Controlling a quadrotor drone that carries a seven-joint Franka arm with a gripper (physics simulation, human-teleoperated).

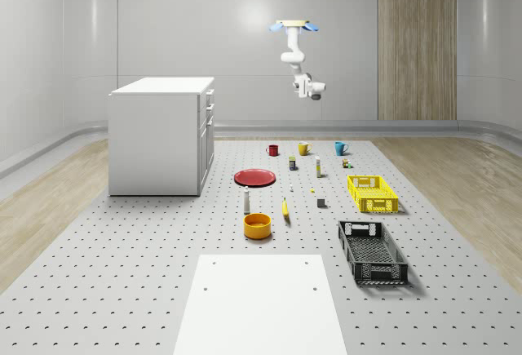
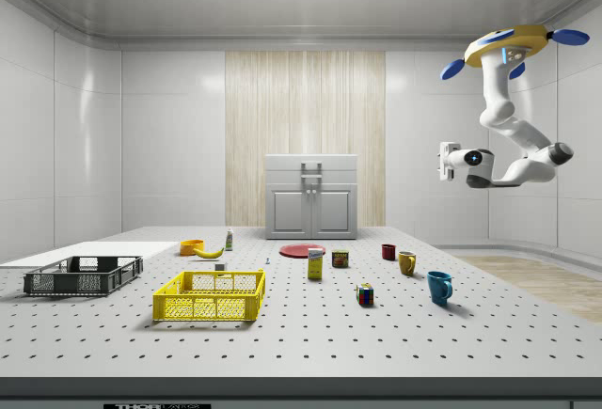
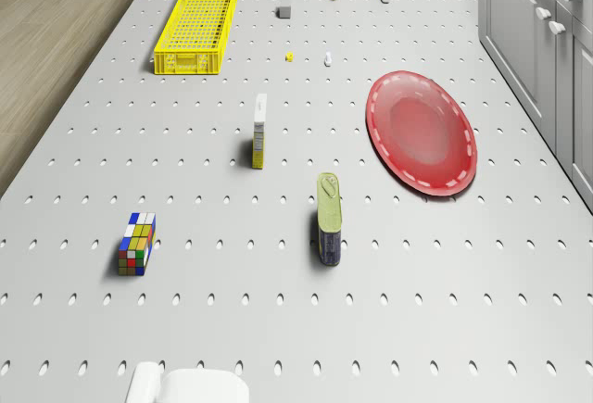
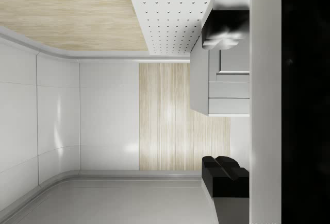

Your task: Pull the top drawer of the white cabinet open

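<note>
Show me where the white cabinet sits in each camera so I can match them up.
Whole-scene view: white cabinet left of centre, beyond the red plate.
Side view: centre background, behind the plate, before the wood panel.
Drone view: its door fronts beside the plate.
Wrist view: turned sideways, against the wood panel.
Shared landmark: the red plate.

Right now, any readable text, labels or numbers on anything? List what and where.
None legible.
Yellow box: printed front, too small to read.
Can: label too small to read.
Strip at the side view's bottom edge: characters cut off, unreadable.
</note>
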